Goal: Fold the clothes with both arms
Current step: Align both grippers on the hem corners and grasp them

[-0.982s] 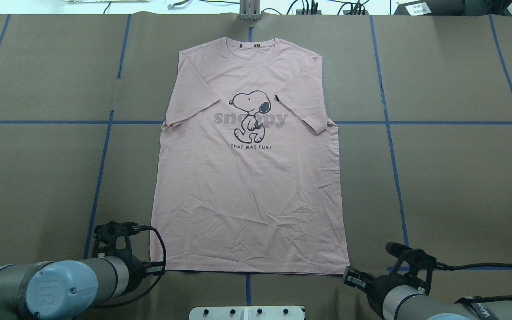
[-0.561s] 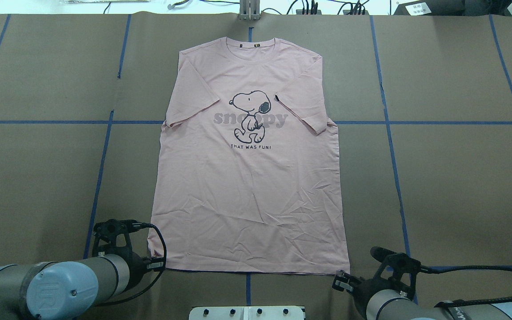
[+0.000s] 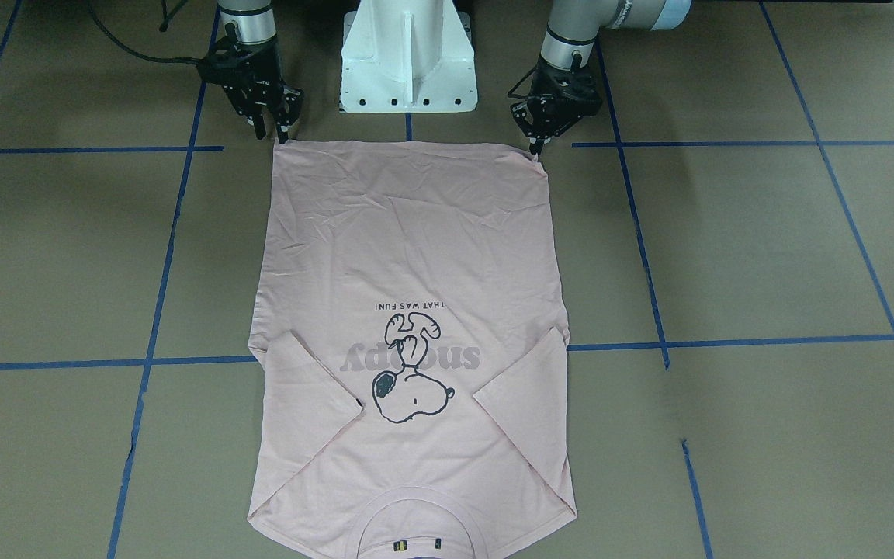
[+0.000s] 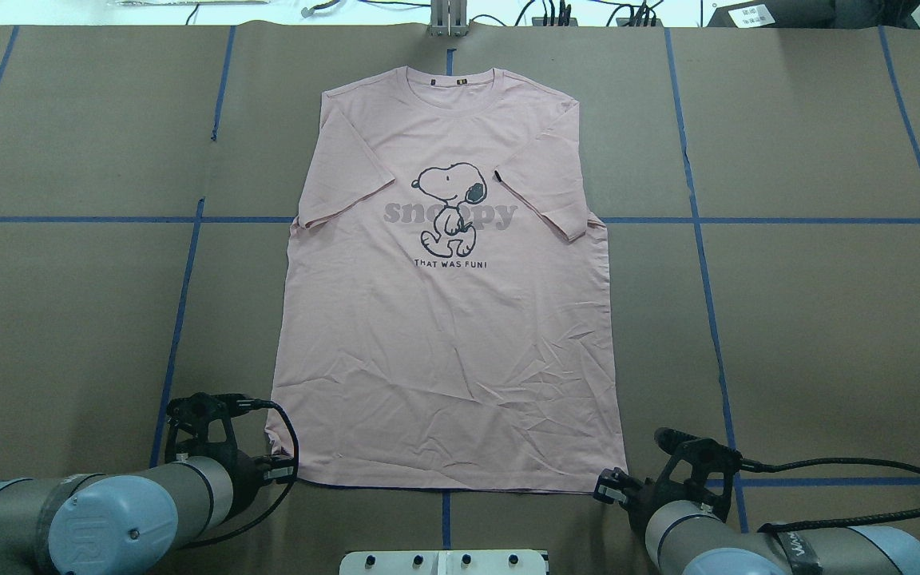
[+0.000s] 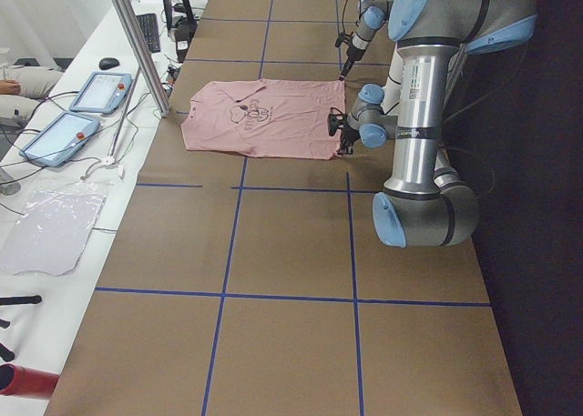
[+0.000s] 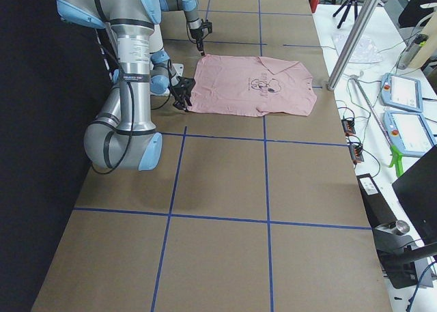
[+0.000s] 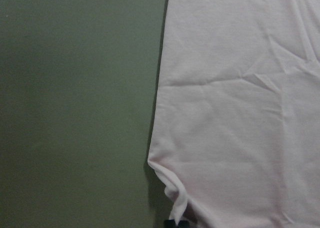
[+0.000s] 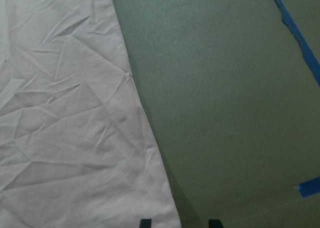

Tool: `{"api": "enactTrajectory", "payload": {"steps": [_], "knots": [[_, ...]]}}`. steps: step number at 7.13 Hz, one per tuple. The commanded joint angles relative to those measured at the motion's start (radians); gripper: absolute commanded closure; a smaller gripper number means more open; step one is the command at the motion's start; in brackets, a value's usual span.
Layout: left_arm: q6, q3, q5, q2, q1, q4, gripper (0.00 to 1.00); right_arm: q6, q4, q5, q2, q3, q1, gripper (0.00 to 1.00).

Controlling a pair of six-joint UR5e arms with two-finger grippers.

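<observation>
The pale pink T-shirt (image 4: 444, 359) lies flat on the brown table, print up, both sleeves folded inward and the collar at the far edge; it also shows in the front-facing view (image 3: 408, 233). My left gripper (image 4: 284, 473) is at the near left hem corner (image 3: 536, 149). In the left wrist view that corner (image 7: 177, 210) is puckered and pinched at my fingertips. My right gripper (image 4: 605, 489) is open at the near right hem corner (image 3: 278, 133). Its fingertips (image 8: 145, 222) straddle the hem edge.
The white pedestal base (image 3: 408, 54) stands between the arms at the table's near edge. Blue tape lines (image 4: 695, 220) cross the table. Tablets (image 5: 96, 93) and a metal post (image 5: 137, 43) stand beyond the far edge.
My right gripper has lowered and shifted slightly at the right hem corner. The left hem corner has puckered inward at my left gripper, which has barely moved.
</observation>
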Motion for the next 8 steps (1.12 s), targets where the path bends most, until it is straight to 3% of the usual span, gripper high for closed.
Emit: {"api": "enactTrajectory", "payload": {"steps": [1,5,8], "knots": [[0.000,0.000,0.007,0.000,0.001,0.001,1.00,-0.012,-0.005,-0.003,0.055,-0.044,0.013,0.51],[0.002,-0.018,0.007,0.002,0.000,0.004,1.00,-0.023,-0.008,0.004,0.051,-0.047,0.027,0.54],[0.002,-0.017,0.007,0.000,0.000,0.004,1.00,-0.042,-0.033,0.007,0.050,-0.045,0.024,0.50]]}}
